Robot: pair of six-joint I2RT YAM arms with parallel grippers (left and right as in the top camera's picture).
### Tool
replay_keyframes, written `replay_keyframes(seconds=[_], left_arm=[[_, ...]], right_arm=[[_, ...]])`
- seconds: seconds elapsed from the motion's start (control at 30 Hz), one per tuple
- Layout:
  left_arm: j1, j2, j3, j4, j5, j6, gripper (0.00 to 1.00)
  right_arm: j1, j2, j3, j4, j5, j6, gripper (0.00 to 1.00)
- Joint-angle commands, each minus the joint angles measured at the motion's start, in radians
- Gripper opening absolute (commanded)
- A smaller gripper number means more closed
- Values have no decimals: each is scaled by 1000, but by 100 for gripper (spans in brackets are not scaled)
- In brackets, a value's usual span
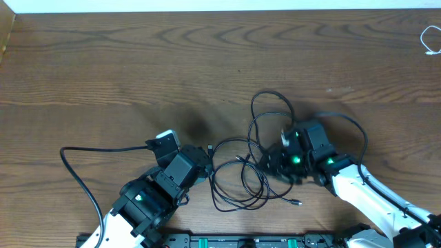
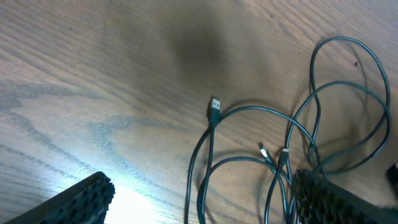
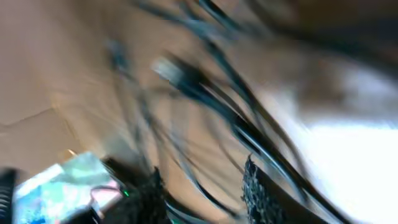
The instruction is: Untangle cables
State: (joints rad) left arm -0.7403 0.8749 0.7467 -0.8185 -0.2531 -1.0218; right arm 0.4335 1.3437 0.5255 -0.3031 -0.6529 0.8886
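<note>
Several thin black cables (image 1: 253, 155) lie in a tangle of loops on the wooden table (image 1: 138, 62), between my two grippers. My left gripper (image 1: 205, 161) is open at the tangle's left edge. In the left wrist view its fingers (image 2: 202, 194) straddle a few black strands (image 2: 249, 118), and a USB plug (image 2: 214, 107) lies just ahead. My right gripper (image 1: 273, 164) is over the right side of the tangle. The right wrist view is motion-blurred, but its fingers (image 3: 202, 193) show a gap with black strands (image 3: 205, 93) running through it. A thin white cord (image 1: 431, 38) lies apart at the far right edge.
The thick black wire of the left arm (image 1: 89, 155) loops over the table at the left. A rail (image 1: 248, 241) runs along the front edge. A light strip (image 1: 220, 5) marks the table's far edge.
</note>
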Motion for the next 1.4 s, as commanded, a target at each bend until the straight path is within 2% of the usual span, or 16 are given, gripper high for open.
replay_keyframes(seconds=[0.0, 0.1, 0.33, 0.5, 0.63, 0.67, 0.7, 0.73, 0.77, 0.87, 1.07, 1.1, 1.17, 1.23, 1.33, 1.37], left_arm=[[5, -5, 3, 2, -34, -5, 92], [4, -5, 3, 1, -33, -5, 92], [4, -5, 3, 0, -32, -5, 92], [4, -5, 3, 1, -33, -5, 92], [4, -5, 3, -1, -28, -5, 92], [4, -5, 3, -1, -26, -5, 92], [4, -5, 3, -1, -25, -5, 92], [4, -5, 3, -1, -25, -5, 92], [4, -5, 3, -1, -25, -5, 92], [4, -5, 3, -1, -25, -5, 92], [4, -5, 3, -4, -26, -5, 90], [4, -5, 3, -4, -26, -5, 73], [4, -5, 3, -4, -26, -5, 67], [4, -5, 3, -4, -26, -5, 68], [4, -5, 3, -4, -26, -5, 92], [4, -5, 3, -3, -26, -5, 95]], right_arm=[[24, -11, 5, -105, -49, -15, 42], [67, -10, 3, -119, -16, 17, 56], [177, -6, -17, -115, 91, 238, 53], [243, 6, -42, -8, 192, 283, 46], [278, 48, -53, 60, 240, 366, 46], [284, 66, -55, 76, 244, 376, 39], [289, 83, -58, 93, 246, 375, 27], [291, 105, -59, 121, 261, 367, 11], [292, 123, -59, 151, 298, 337, 1], [280, 140, -58, 247, 382, 263, 1], [162, 21, -32, 464, 299, 66, 1], [128, -27, -24, 481, 286, 31, 1], [65, -126, -8, 482, 283, -31, 1], [-2, -253, 7, 490, 219, -109, 1], [-51, -394, 12, 509, 89, -190, 1], [-55, -443, 12, 488, 88, -216, 1]])
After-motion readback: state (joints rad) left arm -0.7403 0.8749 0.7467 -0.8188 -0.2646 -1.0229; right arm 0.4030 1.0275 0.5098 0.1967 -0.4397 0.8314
